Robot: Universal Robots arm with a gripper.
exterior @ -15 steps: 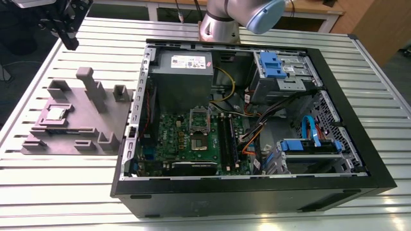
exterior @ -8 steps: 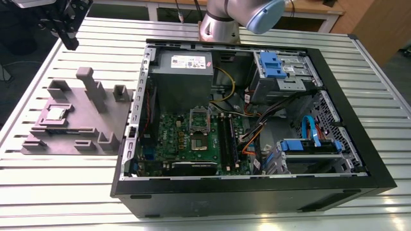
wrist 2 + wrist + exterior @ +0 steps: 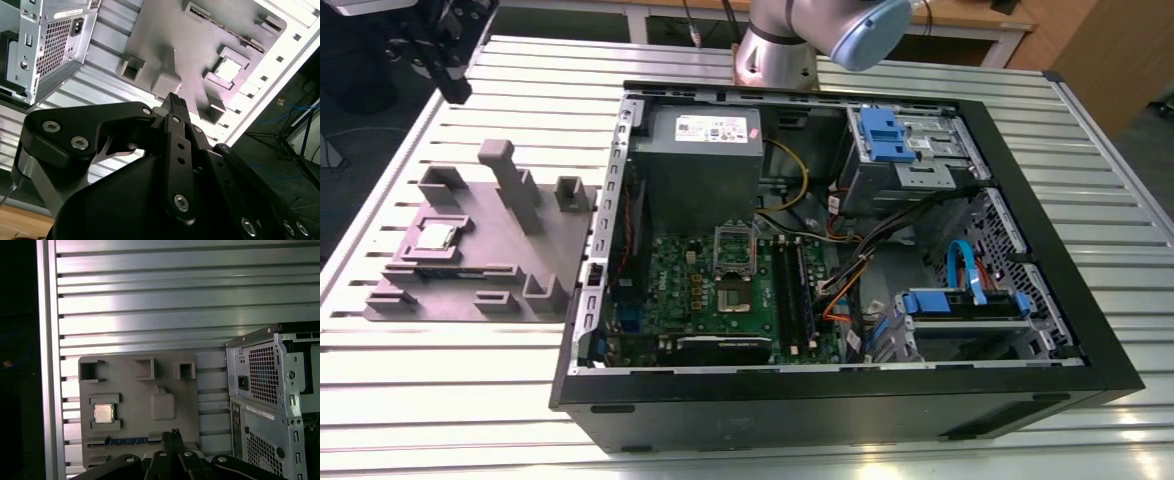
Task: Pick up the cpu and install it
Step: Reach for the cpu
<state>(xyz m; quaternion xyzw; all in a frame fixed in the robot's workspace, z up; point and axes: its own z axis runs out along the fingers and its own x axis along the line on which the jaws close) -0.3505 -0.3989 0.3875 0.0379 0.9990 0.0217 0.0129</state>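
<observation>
The cpu (image 3: 438, 236) is a small silver square lying flat in a recess of the grey block tray (image 3: 520, 262) on the exterior view's left. Both wrist views look down on the cpu (image 3: 228, 69) (image 3: 103, 413) in the tray (image 3: 165, 40) (image 3: 130, 390). My gripper (image 3: 452, 90) hangs high above the table beyond the tray, well clear of the chip. Its black fingertips (image 3: 175, 101) (image 3: 172, 434) are pressed together with nothing between them. The green motherboard (image 3: 670, 272) with its socket (image 3: 732, 292) lies inside the open computer case (image 3: 854, 390).
The case stands on a slatted aluminium table (image 3: 720, 440), to the right of the tray in the exterior view. Upright grey posts (image 3: 507, 185) rise from the tray. Cables, a power supply (image 3: 700, 135) and blue drive brackets (image 3: 887, 135) crowd the case. The arm's base (image 3: 781, 45) stands behind it.
</observation>
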